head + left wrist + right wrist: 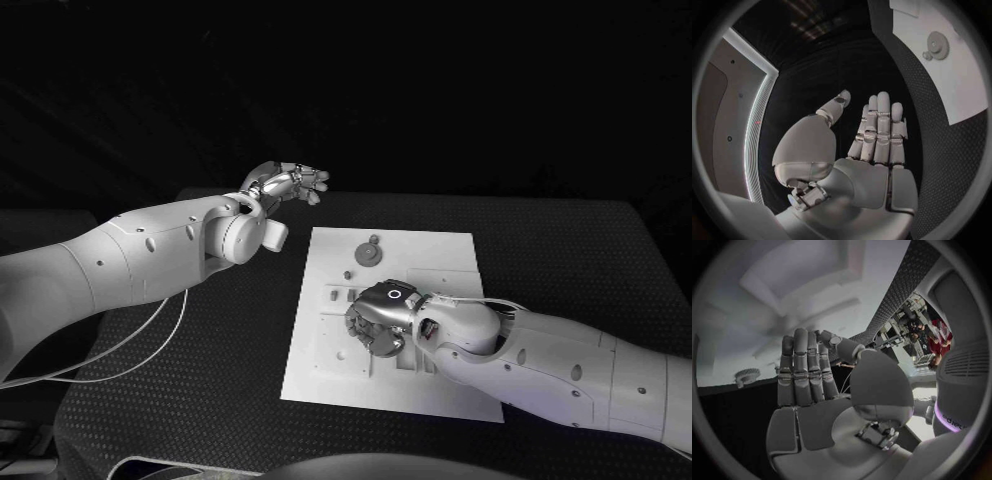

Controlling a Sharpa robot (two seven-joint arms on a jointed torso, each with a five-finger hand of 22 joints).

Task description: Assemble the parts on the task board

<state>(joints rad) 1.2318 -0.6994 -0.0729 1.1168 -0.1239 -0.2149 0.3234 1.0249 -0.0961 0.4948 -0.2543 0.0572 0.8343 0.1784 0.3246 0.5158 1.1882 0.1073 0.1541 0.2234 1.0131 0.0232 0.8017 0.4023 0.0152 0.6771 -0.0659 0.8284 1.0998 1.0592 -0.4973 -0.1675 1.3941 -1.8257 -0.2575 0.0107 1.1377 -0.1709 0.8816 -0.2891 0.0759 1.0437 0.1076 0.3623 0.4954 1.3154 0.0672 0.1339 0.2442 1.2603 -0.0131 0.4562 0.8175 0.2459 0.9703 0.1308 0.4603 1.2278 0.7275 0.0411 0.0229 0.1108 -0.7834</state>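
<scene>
Task board (433, 262) under right hand (381, 317) — fingers (801, 370) straight, seemingly empty — left hand (283, 184) open, apart.

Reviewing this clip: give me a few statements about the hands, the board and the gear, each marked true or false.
1. The right hand is over the board. True.
2. The left hand holds a gear. False: it holds nothing, its fingers are apart.
3. A gear lies on the board's far part. True.
4. The left hand is over the board. False: it is off the board, beyond its far left corner.
</scene>
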